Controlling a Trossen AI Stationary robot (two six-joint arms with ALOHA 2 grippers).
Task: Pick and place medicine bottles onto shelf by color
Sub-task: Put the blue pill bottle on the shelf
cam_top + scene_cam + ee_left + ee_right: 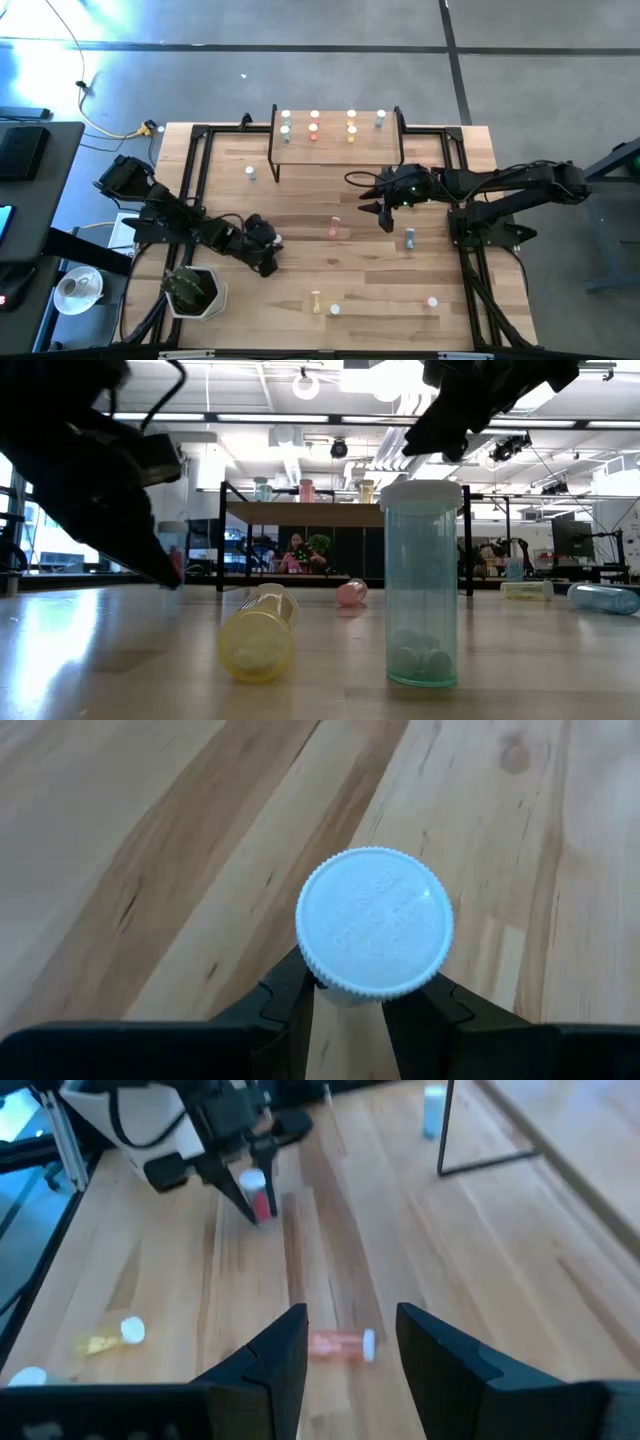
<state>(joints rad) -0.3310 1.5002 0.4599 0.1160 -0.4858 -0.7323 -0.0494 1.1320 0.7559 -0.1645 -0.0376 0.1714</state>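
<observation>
My left gripper [268, 248] is shut on a red bottle with a white cap [375, 920], low over the table's near left part; it also shows in the right wrist view [257, 1192]. My right gripper [385, 212] is open and empty, above a pink bottle [340, 1344] that lies on its side at mid-table [335, 228]. The shelf [335, 150] stands at the far middle, with several bottles upright on top. Other bottles stand or lie about the table: a blue one [410, 238], a yellow one [260, 630], and a blue-green one [420, 580] that stands upright. My left gripper pinches the red bottle's body [263, 1207] just under the white cap, one finger on each side. The fingers [290, 995] come from above, pointing down. The bottle stands upright, cap up; whether its base touches the table I cannot tell.
A white pot with a plant [192, 290] stands at the near left corner. More bottles are near the front edge [334, 311], at the near right [432, 302], and left of the shelf [251, 173]. Black frame rails [190, 180] run along the table's sides.
</observation>
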